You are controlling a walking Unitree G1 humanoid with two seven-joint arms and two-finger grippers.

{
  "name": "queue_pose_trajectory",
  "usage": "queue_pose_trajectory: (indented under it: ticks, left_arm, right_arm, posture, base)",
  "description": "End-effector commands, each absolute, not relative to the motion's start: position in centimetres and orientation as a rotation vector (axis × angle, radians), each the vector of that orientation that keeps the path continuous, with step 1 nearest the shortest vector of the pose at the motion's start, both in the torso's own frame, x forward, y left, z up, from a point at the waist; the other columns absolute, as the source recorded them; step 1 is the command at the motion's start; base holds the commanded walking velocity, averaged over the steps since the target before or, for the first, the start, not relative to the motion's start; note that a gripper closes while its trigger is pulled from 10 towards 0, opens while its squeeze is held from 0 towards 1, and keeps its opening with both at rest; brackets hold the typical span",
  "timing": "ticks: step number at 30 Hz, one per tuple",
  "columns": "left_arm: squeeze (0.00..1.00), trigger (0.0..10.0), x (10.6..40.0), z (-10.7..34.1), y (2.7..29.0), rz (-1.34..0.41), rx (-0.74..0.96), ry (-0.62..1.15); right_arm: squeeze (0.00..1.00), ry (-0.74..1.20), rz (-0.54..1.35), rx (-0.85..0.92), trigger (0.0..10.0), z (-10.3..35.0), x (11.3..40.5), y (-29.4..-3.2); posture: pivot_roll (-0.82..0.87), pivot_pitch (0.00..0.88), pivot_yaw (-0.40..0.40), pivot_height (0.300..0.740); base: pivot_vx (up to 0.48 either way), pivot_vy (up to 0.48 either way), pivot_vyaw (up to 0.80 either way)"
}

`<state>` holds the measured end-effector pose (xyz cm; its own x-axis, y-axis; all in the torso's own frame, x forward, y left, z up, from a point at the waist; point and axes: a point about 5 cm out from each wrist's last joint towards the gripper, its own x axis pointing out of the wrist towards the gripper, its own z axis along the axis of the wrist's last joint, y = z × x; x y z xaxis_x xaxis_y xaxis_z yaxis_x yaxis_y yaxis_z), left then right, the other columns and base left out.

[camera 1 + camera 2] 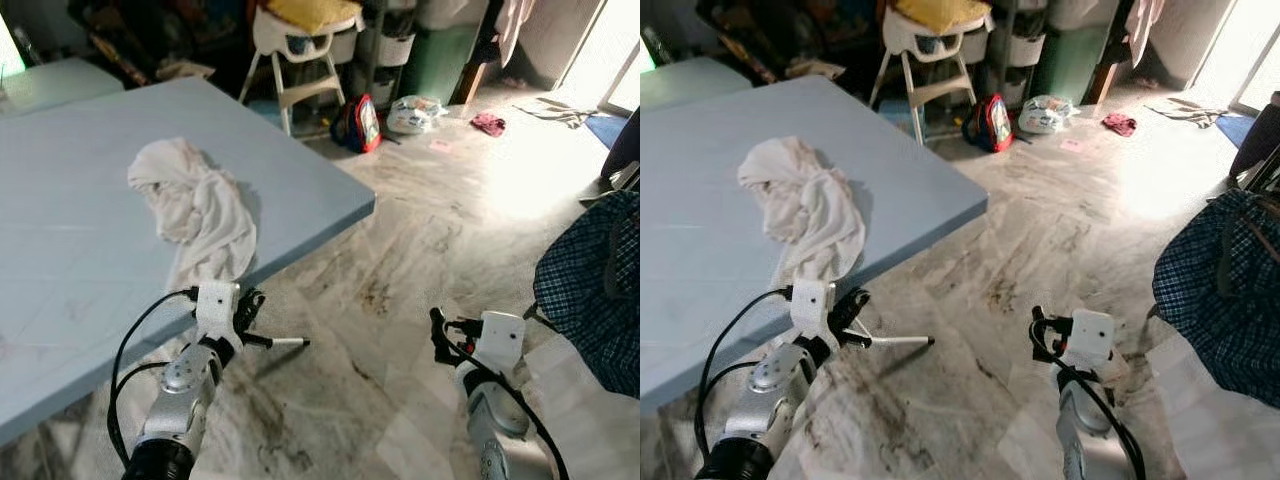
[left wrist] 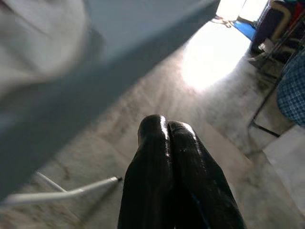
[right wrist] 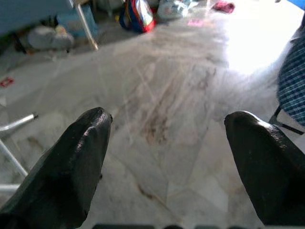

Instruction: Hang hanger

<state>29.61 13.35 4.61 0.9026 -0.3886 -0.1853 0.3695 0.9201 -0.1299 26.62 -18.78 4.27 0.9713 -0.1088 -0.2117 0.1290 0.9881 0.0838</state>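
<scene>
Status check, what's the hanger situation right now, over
No hanger seen. Left gripper shut, empty, beside table edge. Right gripper open, empty, above floor. White cloth on table; checked garment to the right.

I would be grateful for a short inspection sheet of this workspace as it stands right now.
Surface: blue table, with marble floor beside it.
Job's things: hanger: nothing seen; hanging rail: nothing seen.
Clutter: crumpled white cloth on the table, reaching its near edge.
Grippers: left tool shut, holding nothing; right tool open and holding nothing, low over the floor.
Cables: black cable looping off the left arm; another along the right arm.
Surroundings: high chair, backpack and plastic bag on the floor; checked garment at right.
</scene>
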Motion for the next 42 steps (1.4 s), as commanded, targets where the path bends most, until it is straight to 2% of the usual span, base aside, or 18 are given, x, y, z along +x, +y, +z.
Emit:
queue_pose_trajectory:
  ticks: [1, 6, 12, 20, 42]
  left_arm:
    - [0.0, 10.0, 29.7, 4.9, 13.3, -0.415, -0.048, 0.202]
    - [0.0, 10.0, 29.9, 5.3, 12.6, -0.415, -0.05, 0.167]
    - [0.0, 10.0, 29.7, 5.1, 12.2, -0.409, -0.077, 0.167]
    - [0.0, 10.0, 30.4, 5.7, 11.5, -0.432, -0.076, 0.15]
    - [0.0, 10.0, 29.9, 5.3, 11.6, -0.438, -0.085, 0.16]
  right_arm:
    - [0.0, 0.202, -0.087, 0.1, 10.0, 4.5, 26.9, -17.9]
    - [0.0, 0.159, -0.144, 0.139, 10.0, 4.9, 27.0, -18.1]
    - [0.0, 0.149, -0.209, 0.156, 10.0, 4.8, 26.6, -19.0]
    - [0.0, 0.114, -0.179, 0.119, 10.0, 5.8, 27.4, -19.3]
    - [0.0, 0.111, -0.148, 0.124, 10.0, 5.8, 27.0, -18.5]
  posture:
    - [0.04, 0.116, -0.041, 0.74]
    - [0.05, 0.102, -0.03, 0.74]
    - [0.02, 0.126, -0.003, 0.74]
    - [0.01, 0.153, 0.008, 0.74]
    - [0.01, 0.19, -0.006, 0.74]
  base:
    - [0.0, 0.0, 0.0]
    - [0.0, 0.0, 0.0]
    - [0.0, 0.0, 0.0]
    - [0.0, 0.0, -0.71]
    - [0.0, -0.377, 0.0]
